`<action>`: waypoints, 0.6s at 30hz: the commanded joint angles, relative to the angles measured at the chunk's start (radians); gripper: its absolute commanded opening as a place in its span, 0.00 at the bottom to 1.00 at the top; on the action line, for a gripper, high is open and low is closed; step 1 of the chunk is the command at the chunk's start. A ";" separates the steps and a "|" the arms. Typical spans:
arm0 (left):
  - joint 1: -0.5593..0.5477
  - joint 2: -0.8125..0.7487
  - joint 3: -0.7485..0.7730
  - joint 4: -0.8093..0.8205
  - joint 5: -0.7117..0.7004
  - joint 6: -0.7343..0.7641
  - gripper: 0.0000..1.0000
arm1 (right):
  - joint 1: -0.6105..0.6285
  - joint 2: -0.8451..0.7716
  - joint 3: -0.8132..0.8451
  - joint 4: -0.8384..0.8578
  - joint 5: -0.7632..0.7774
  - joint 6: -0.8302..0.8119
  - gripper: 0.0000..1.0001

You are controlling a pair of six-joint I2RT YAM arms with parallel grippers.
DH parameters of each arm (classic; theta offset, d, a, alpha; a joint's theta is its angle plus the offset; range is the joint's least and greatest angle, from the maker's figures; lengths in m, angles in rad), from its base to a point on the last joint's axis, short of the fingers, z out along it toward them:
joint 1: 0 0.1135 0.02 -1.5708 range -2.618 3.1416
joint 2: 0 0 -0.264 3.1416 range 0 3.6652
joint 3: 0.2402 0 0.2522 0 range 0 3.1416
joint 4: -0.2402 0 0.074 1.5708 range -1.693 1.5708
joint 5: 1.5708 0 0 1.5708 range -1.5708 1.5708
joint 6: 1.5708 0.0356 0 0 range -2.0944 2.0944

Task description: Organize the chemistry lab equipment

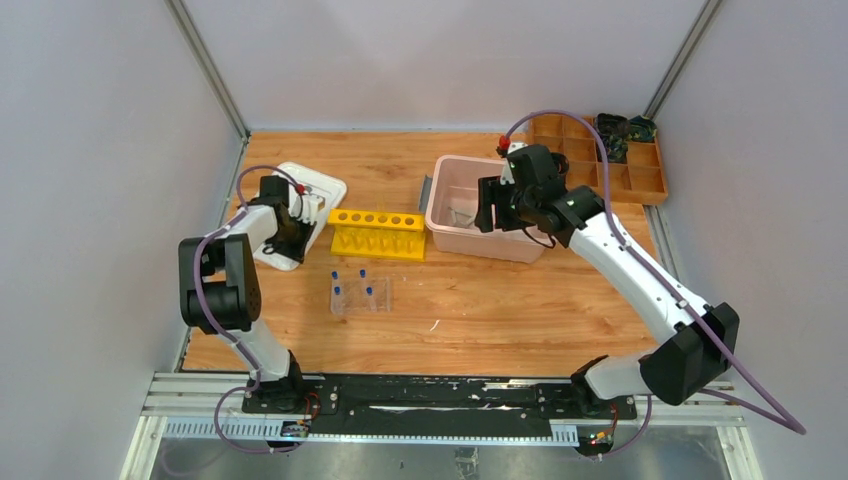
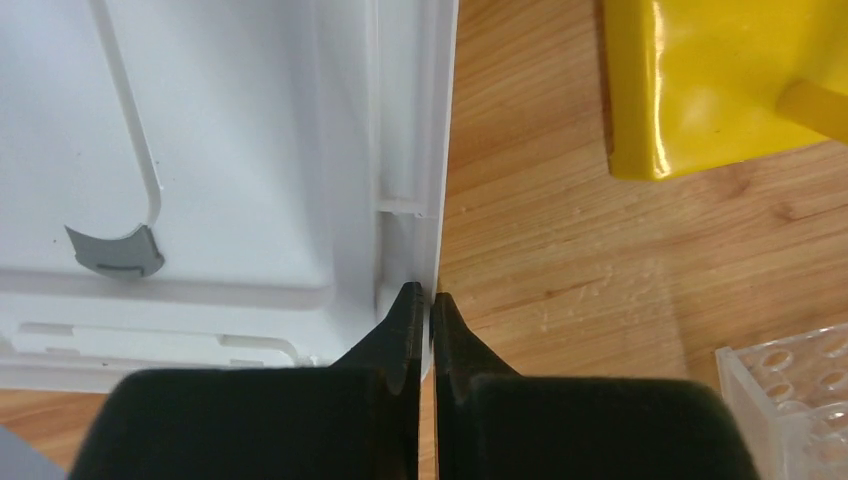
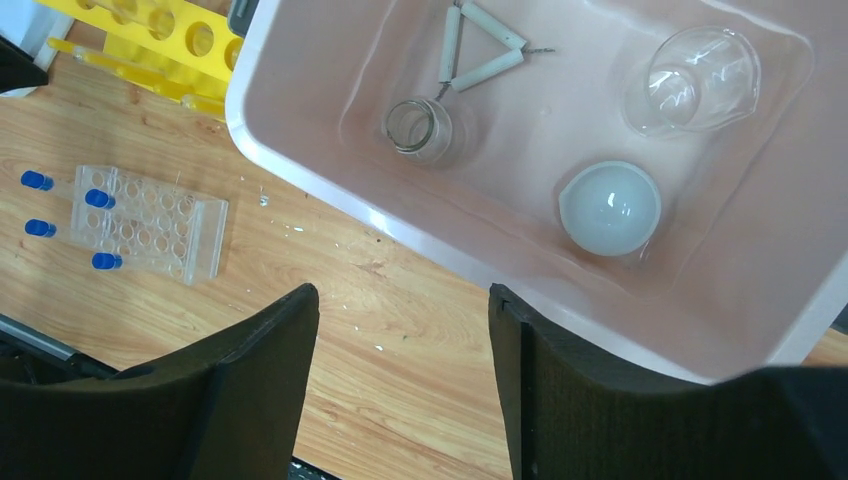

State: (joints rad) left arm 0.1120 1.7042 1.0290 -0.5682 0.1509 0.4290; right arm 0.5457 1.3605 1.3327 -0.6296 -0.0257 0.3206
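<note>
Seemingly left gripper (image 2: pixel 428 300) pinches white lid (image 2: pixel 220 150) rim.

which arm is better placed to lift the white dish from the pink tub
Right. The right gripper hangs open by the pink tub, white dish just ahead. The left gripper is shut on the white lid, away from the tub.
</note>
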 commanded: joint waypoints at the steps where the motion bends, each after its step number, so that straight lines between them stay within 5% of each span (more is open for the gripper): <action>1: 0.000 -0.065 -0.007 0.017 -0.071 0.014 0.00 | 0.014 -0.030 0.023 -0.011 0.003 -0.024 0.65; 11: -0.004 -0.191 0.125 -0.091 -0.133 -0.026 0.00 | 0.014 -0.072 0.007 0.005 -0.019 -0.076 0.57; 18: -0.051 -0.287 0.244 -0.215 -0.117 -0.001 0.00 | 0.015 -0.094 0.066 0.036 -0.113 -0.200 0.61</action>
State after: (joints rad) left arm 0.0940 1.4994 1.1984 -0.7128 0.0353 0.4107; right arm 0.5457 1.2926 1.3388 -0.6273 -0.0692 0.2207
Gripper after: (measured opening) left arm 0.026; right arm 0.582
